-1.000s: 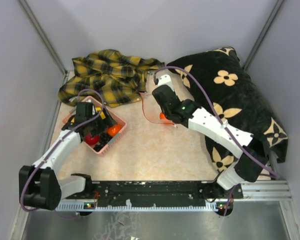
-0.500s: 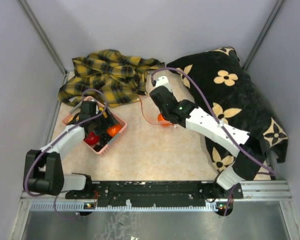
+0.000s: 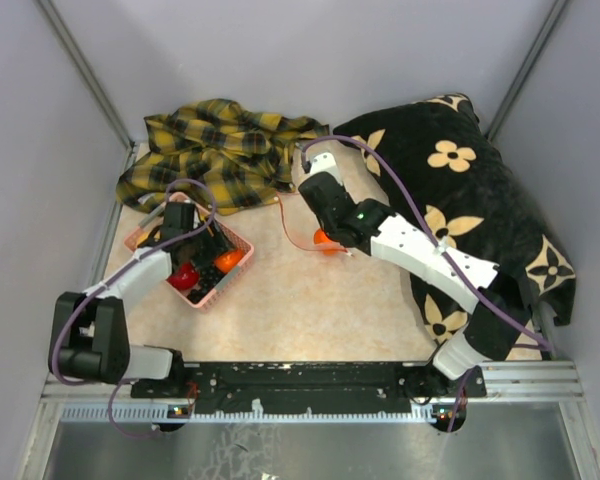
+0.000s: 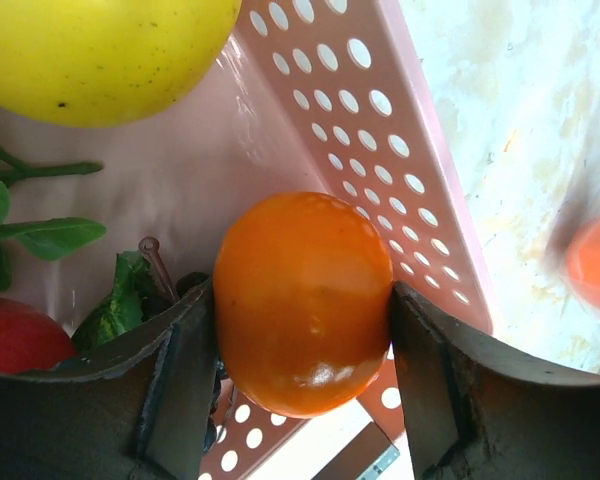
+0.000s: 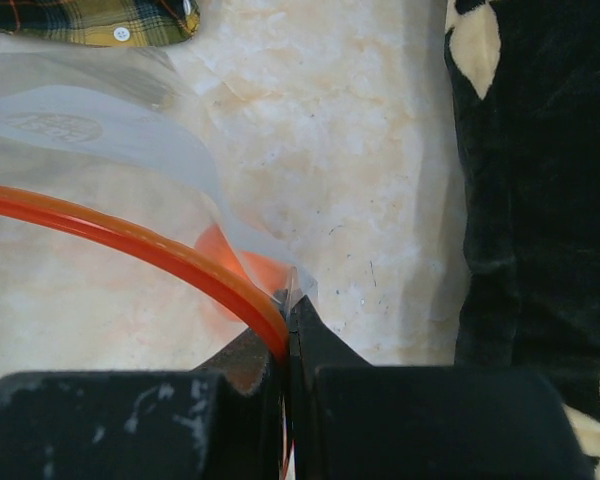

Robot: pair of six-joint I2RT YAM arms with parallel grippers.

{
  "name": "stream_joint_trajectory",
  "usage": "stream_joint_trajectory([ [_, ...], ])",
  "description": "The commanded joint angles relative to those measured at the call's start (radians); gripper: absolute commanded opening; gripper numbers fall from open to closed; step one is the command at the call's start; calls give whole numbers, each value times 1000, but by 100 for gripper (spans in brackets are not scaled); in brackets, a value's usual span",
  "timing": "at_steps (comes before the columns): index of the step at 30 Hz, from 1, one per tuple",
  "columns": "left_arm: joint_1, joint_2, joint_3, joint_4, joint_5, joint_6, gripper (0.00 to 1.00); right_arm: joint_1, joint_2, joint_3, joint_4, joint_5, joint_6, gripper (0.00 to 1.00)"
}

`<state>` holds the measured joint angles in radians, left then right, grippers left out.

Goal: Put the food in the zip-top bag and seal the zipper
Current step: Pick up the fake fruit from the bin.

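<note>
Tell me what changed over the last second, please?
The left gripper slid slightly right, deeper into the pink basket, and is shut on an orange ball. The right gripper, pinching the red zipper of the bag, drifted a little left. Basket, plaid shirt and black cushion stayed put.

- Between the fingers of the left hand (image 4: 300,350) sits the gripped ball (image 4: 302,300), inside the basket (image 4: 380,150), next to the wall on the hand's right.
- The lemon (image 4: 100,50) lies ahead and left of that hand. The leafy piece (image 4: 120,300) and the apple (image 4: 15,335) lie at its left, all in the basket.
- The zipper (image 5: 130,240) is pinched between the fingers of the right hand (image 5: 288,330) and runs off to its left.
- The bag (image 5: 100,140) lies on the surface (image 5: 360,150) ahead and left of that hand, with the bagged ball (image 5: 245,275) inside it, just ahead of the fingertips.
- The shirt (image 5: 90,20) lies farther ahead and left, and the blanket (image 5: 540,200) lies to the right.
</note>
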<state>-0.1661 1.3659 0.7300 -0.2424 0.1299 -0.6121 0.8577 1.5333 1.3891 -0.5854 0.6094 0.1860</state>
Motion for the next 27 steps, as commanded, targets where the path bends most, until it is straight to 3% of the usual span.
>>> stream_joint_trajectory([
  [1,4,-66,10,-2,-34,4,58,14,0,44,27,1,0,0],
  [6,4,-141,7,-34,-60,11,52,14,0,42,28,-1,0,0],
  [18,-5,-349,-39,-9,-66,10,50,24,16,50,24,0,16,0],
  [27,-127,-576,-82,113,-44,-110,49,39,53,100,-26,6,59,0],
])
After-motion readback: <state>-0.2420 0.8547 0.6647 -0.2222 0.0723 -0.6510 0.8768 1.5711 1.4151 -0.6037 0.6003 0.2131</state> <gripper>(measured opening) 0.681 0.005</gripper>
